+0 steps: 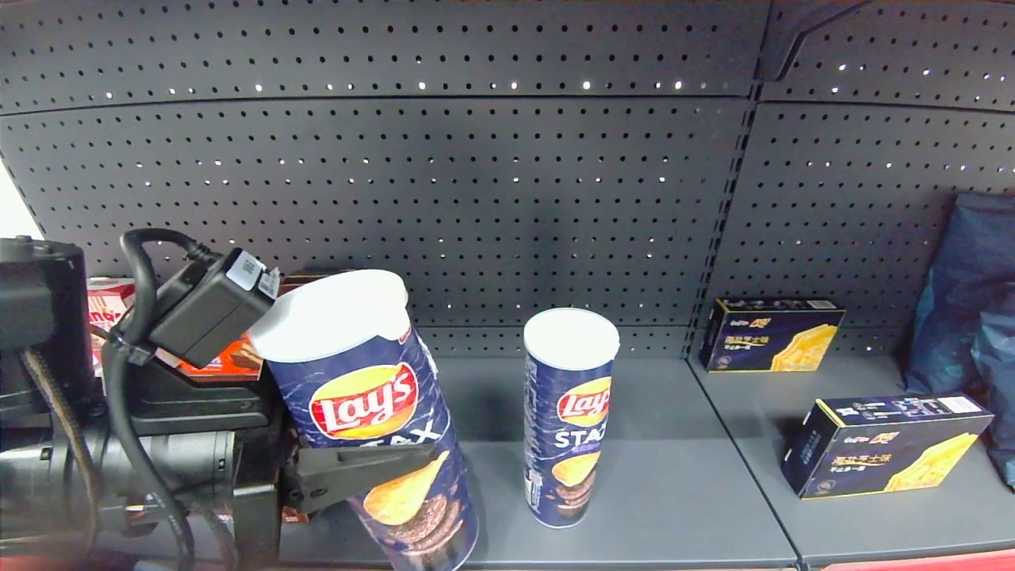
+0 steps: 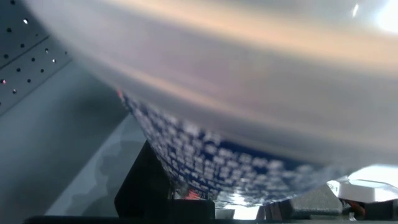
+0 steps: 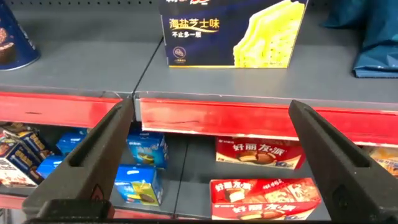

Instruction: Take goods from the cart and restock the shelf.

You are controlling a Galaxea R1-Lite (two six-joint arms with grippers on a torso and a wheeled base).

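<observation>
A blue chip can (image 1: 361,396) with a white lid leans to the left over the front of the grey shelf (image 1: 666,476), and my left gripper (image 1: 381,464) is shut on its lower half. Up close, the can's printed wall (image 2: 236,124) curves over a dark finger (image 2: 146,186). A second, matching can (image 1: 569,412) stands upright on the shelf just to the right, apart from the held one. My right gripper (image 3: 211,162) hangs open in front of the shelf's red front edge (image 3: 217,118), with nothing between its fingers (image 3: 87,162).
Two dark boxes (image 1: 773,333) (image 1: 884,444) lie on the right shelf bay, with a blue bag (image 1: 971,301) beyond them. Red-orange boxes (image 1: 214,361) stand behind my left arm. The lower shelf holds several snack boxes (image 3: 261,186). A perforated back panel (image 1: 507,198) closes the rear.
</observation>
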